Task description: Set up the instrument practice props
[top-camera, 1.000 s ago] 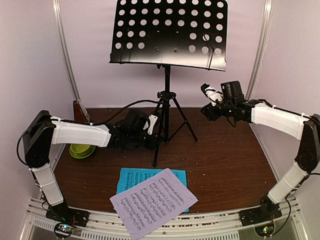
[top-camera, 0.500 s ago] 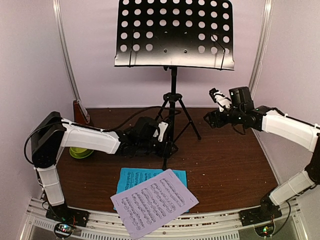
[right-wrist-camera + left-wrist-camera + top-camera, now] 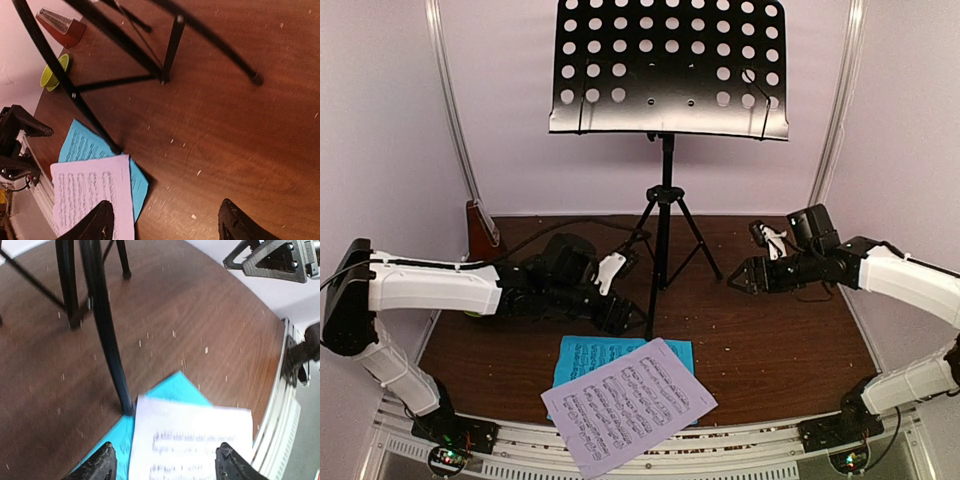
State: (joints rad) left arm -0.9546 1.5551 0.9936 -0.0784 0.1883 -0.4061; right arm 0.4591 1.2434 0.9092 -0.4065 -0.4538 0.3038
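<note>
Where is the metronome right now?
In the top view, the metronome stands at the far left by the wall, just beyond the lime-green bowl.

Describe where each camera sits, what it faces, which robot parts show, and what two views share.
Top external: fixed above and behind left arm and right arm, both showing, facing the music stand.
Left wrist: on the left arm, looking down at white sheet over cyan sheet; own jaws at bottom.
Right wrist: on the right arm, looking down toward metronome and green bowl; own jaws at bottom.
Shared: both wrist views show the sheets and tripod legs.
</note>
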